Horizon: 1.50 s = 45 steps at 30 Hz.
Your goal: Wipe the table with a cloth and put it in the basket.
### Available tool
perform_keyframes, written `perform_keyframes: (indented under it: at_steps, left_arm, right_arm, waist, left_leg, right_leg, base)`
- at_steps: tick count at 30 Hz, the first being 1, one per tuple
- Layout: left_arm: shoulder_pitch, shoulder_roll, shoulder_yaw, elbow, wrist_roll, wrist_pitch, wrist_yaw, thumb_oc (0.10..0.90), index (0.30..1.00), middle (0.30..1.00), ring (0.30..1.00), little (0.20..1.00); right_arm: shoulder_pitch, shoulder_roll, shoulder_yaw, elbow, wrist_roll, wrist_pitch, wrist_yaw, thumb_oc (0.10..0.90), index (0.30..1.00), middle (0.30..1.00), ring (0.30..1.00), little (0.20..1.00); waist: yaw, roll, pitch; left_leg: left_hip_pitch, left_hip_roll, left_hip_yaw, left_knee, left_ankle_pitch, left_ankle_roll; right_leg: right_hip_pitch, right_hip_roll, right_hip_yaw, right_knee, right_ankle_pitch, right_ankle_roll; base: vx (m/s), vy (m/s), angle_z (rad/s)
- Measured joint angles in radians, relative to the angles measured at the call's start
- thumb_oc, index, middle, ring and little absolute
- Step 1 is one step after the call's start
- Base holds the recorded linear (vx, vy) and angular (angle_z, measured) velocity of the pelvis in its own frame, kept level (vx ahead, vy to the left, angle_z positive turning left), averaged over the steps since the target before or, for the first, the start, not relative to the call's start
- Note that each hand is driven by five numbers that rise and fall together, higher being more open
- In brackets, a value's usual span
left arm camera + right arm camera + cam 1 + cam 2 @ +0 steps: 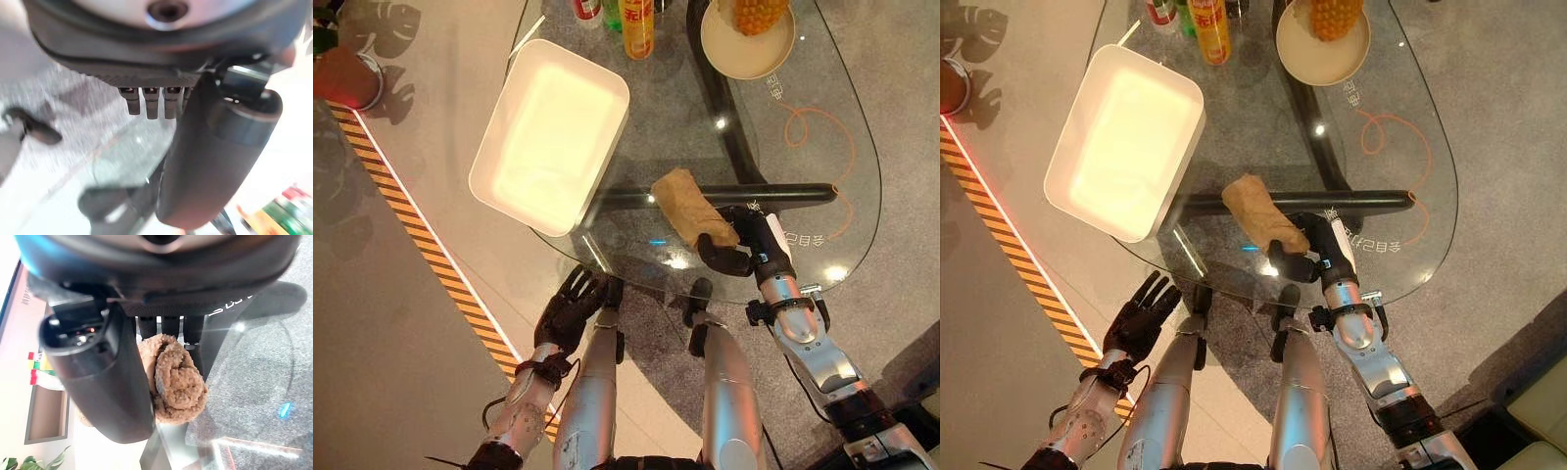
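Gripping the brown cloth (693, 208), the right hand (736, 243) sits at the lower middle of the left eye view, over the near edge of the glass table (822, 157). Its fingers and thumb are curled round the nearer end of the cloth; in the right wrist view the thumb (105, 382) lies alongside the bunched, rolled cloth (177, 378) with the fingers behind it. From the hand the cloth stretches up and to the left across the glass, its far end lying just above the dark bar of the table's frame that shows through the top.

Up and left of the cloth stands the white basket (551, 135), a shallow rectangular tub on the left part of the table, its near corner close to the cloth's far end but apart from it. At the top of the frame are a yellow bottle (637, 27) and, to its right, a pale bowl (747, 44) with a pineapple (754, 14) in it. An orange line (818, 132) is drawn on the glass at the right.

Below the table's edge, at the lower left of the frame, the left hand (570, 308) hangs over the floor with its fingers spread and relaxed, holding nothing. A potted plant (347, 59) stands at the upper left corner, beside a striped floor tape (431, 259).
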Motion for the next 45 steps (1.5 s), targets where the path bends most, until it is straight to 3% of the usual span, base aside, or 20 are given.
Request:
perform_keyframes:
  at_steps: [12, 20, 34, 45]
  left_arm:
    - [0.001, 0.002, 0.001, -0.15, -0.254, 0.105, -0.152, 0.8, 0.9, 0.9, 0.9, 0.9]
    - [-0.038, 0.02, -0.006, -0.164, -0.258, 0.126, -0.145, 0.8, 0.9, 0.9, 0.9, 0.9]
    - [-0.06, 0.064, -0.008, -0.174, -0.247, 0.127, -0.084, 0.8, 0.9, 0.9, 0.9, 0.9]
    - [-0.057, 0.066, -0.055, -0.187, -0.27, 0.128, -0.123, 0.8, 0.9, 0.9, 0.9, 0.9]
  right_arm:
    - [0.035, -0.027, -0.027, -0.153, 0.068, -0.066, 0.177, 0.1, 0.3, 0.3, 0.3, 0.2]
    - [0.001, -0.044, 0.031, -0.165, 0.117, -0.085, 0.316, 0.1, 0.3, 0.3, 0.3, 0.2]
    - [-0.012, -0.06, 0.074, -0.184, 0.1, -0.08, 0.327, 0.1, 0.3, 0.3, 0.3, 0.2]
    - [-0.024, -0.077, 0.119, -0.178, -0.043, 0.0, 0.232, 0.1, 0.3, 0.3, 0.3, 0.2]
  waist:
    - [-0.007, -0.003, 0.002]
    - [-0.01, -0.011, 0.004]
    - [-0.011, -0.026, 0.003]
    - [-0.012, -0.026, 0.003]
  left_leg:
    - [-0.007, 0.002, 0.0, 0.001, -0.001, 0.002]
    - [-0.009, 0.002, 0.001, 0.0, -0.003, 0.004]
    - [-0.01, 0.002, 0.002, -0.001, -0.004, 0.006]
    - [-0.009, 0.002, 0.003, -0.001, -0.004, 0.005]
  right_leg:
    - [-0.005, 0.001, -0.001, -0.002, -0.001, -0.001]
    - [-0.006, 0.001, -0.001, -0.005, -0.001, 0.0]
    - [-0.006, 0.002, -0.001, -0.011, -0.001, 0.0]
    - [-0.006, 0.002, -0.001, -0.009, -0.001, 0.001]
  base:
    - [0.0, 0.0, 0.0]
    - [0.0, 0.0, 0.0]
    - [0.0, 0.0, 0.0]
    - [0.0, 0.0, 0.0]
